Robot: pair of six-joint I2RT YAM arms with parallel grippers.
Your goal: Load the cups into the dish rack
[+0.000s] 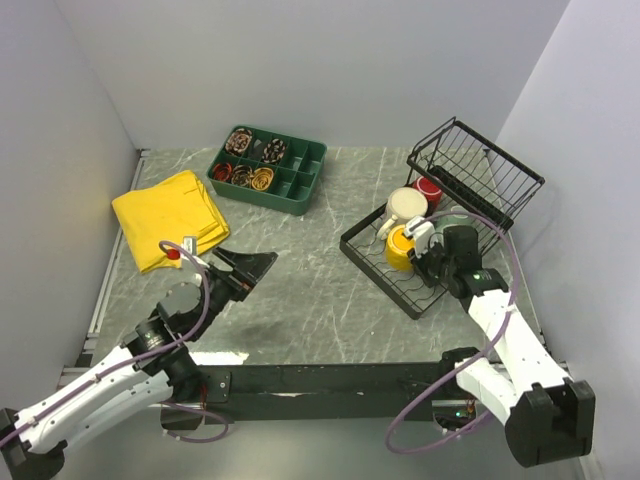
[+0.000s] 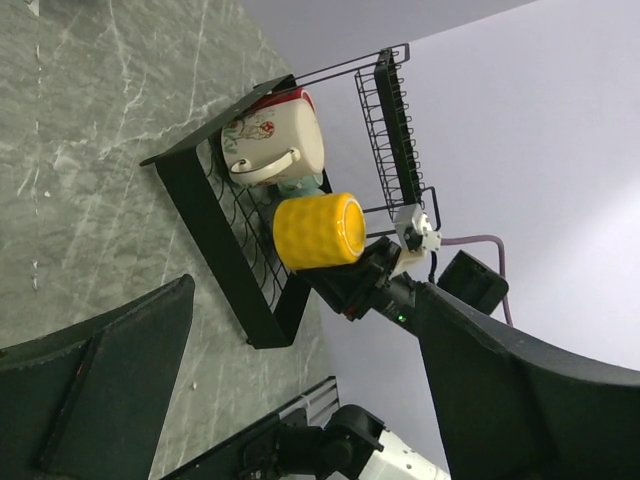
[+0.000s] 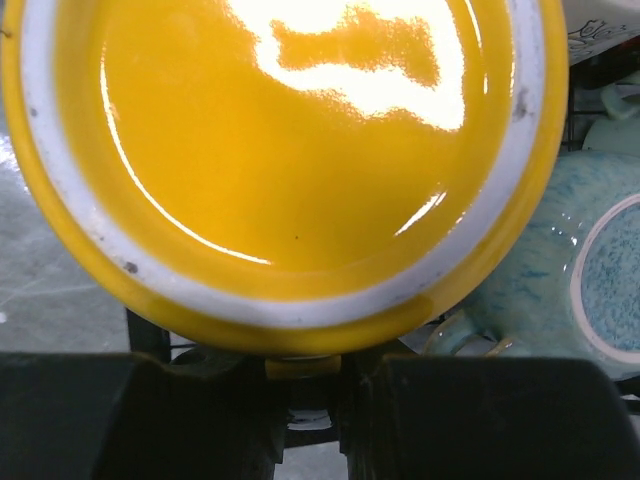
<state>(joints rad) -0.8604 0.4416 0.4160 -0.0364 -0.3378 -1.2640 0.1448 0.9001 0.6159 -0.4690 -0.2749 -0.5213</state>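
Right gripper (image 3: 303, 385) is pinched shut on the handle of the glossy yellow ceramic mug (image 3: 290, 150), holding it at the near edge of the black wire dish rack (image 1: 372, 262). A cream mug (image 1: 405, 205), a red mug (image 1: 431, 190) and a speckled teal mug (image 3: 560, 260) already sit inside. The left gripper (image 1: 250, 262) hangs wide open with nothing in it. Can't spot the fifth cup.

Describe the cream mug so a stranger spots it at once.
Find the black wire dish rack on the right. On its flat base, the cream mug sits between the red mug and the yellow mug. It alone is off-white, with a printed picture on its side.
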